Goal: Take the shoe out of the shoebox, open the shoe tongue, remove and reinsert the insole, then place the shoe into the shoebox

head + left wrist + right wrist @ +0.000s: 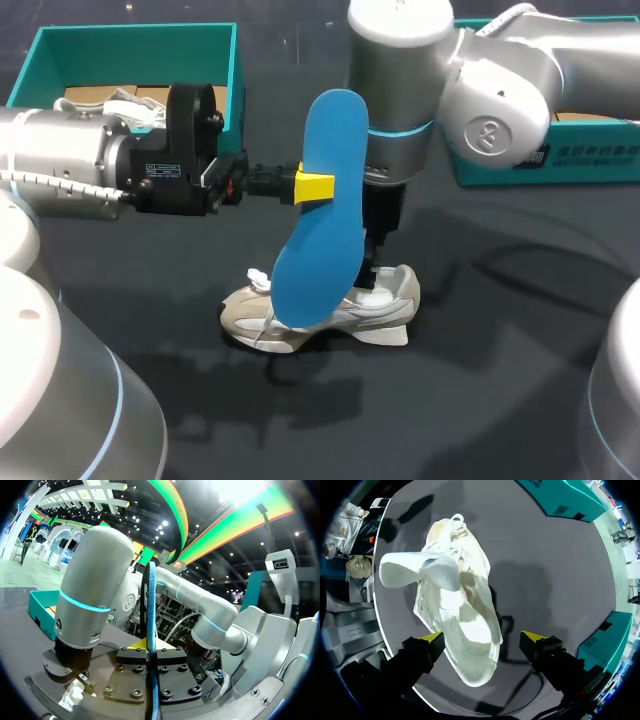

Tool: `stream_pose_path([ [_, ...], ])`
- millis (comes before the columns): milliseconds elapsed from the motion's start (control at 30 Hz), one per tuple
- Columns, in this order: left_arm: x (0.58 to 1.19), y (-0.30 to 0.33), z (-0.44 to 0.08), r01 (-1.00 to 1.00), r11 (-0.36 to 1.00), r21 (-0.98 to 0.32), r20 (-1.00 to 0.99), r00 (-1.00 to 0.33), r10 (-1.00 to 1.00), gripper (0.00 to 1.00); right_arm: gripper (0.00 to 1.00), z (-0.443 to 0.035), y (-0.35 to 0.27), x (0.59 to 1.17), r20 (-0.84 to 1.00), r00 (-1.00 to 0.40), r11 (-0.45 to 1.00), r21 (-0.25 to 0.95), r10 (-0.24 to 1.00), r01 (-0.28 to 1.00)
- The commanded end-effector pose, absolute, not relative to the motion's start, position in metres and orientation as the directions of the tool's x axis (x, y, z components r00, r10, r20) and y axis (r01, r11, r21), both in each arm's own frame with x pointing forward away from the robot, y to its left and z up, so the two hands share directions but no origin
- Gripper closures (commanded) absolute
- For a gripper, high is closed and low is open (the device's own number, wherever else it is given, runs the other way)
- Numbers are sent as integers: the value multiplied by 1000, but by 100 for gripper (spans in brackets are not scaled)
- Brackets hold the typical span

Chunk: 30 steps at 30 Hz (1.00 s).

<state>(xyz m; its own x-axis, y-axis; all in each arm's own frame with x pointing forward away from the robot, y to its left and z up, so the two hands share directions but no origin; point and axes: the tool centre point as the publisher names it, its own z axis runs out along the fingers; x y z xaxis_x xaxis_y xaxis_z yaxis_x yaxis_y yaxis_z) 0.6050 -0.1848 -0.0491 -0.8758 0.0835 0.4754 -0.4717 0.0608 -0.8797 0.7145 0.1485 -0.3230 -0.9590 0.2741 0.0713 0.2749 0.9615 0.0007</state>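
A blue insole (322, 210) hangs upright in the air above the table's middle, with my left gripper (312, 186) shut on its edge. In the left wrist view the insole (150, 630) stands edge-on between the closed fingers (136, 652). Below it a cream and white shoe (320, 310) lies on the dark table. My right gripper (482, 641) hovers over the shoe's heel opening with its yellow tips wide apart on either side of the shoe (455, 605); nothing is gripped. The tongue is folded forward toward the toe.
A teal shoebox (130, 70) with paper and another shoe stands at the back left. A second teal box (560, 150) sits at the back right, partly behind my right arm (400, 90). The table front is dark and bare.
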Motion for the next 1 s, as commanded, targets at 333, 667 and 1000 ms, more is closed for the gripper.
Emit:
stream_pose_path([
  [333, 605, -186, -50, -472, 58, -880, 475, -876, 83, 100, 0, -336, 167, 728, 85, -964, 968, -44, 251, 248],
  [667, 605, -186, -50, -472, 58, -880, 475, -876, 83, 100, 0, -353, 167, 733, 91, -971, 976, -35, 219, 217],
  [1000, 605, -186, -50, -472, 58, -880, 475, -876, 83, 100, 14, -370, 168, 737, 114, -976, 982, -35, 187, 184],
])
